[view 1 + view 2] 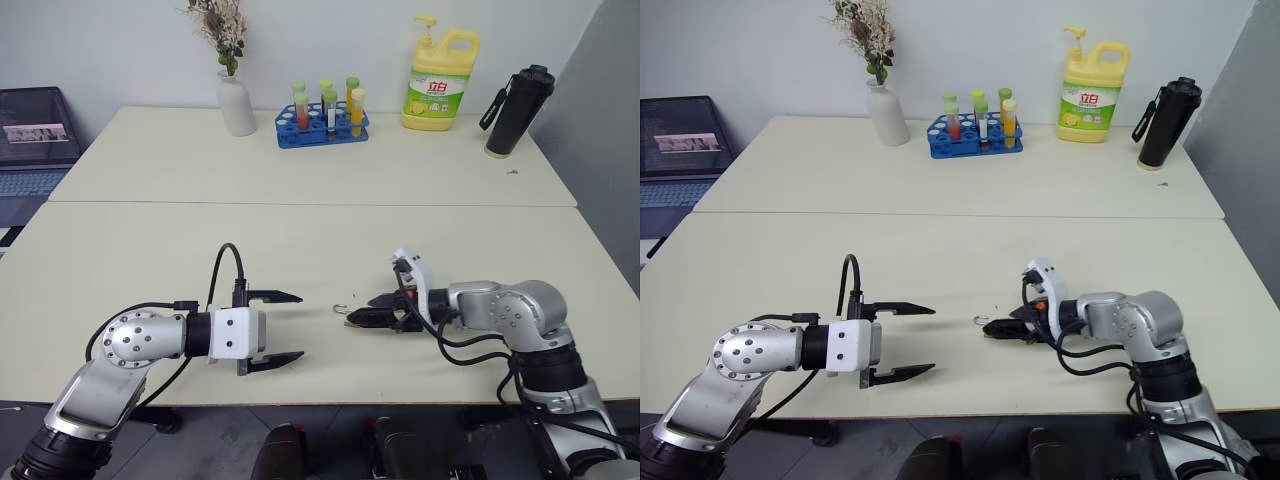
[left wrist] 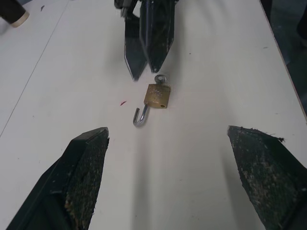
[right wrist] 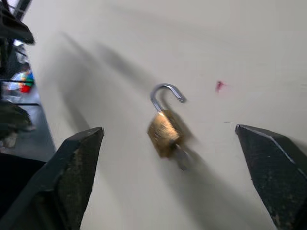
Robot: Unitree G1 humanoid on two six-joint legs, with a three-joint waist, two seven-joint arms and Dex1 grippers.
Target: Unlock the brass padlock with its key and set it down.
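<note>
Near the table's point(image 1: 150, 250) front edge, the padlock point(image 2: 157, 96) lies unlatched between two spread grippers, left point(image 1: 275, 329) and right point(image 3: 168, 139), bare tabletop all around.

brass padlock point(image 1: 990, 328) on table point(image 1: 940, 260), beside right tool point(image 1: 1012, 325)

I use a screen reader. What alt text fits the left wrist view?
A small brass padlock lies on the pale table, its silver shackle swung open and the key in its body. The open left gripper frames it; the right gripper points at it from beyond.
</note>
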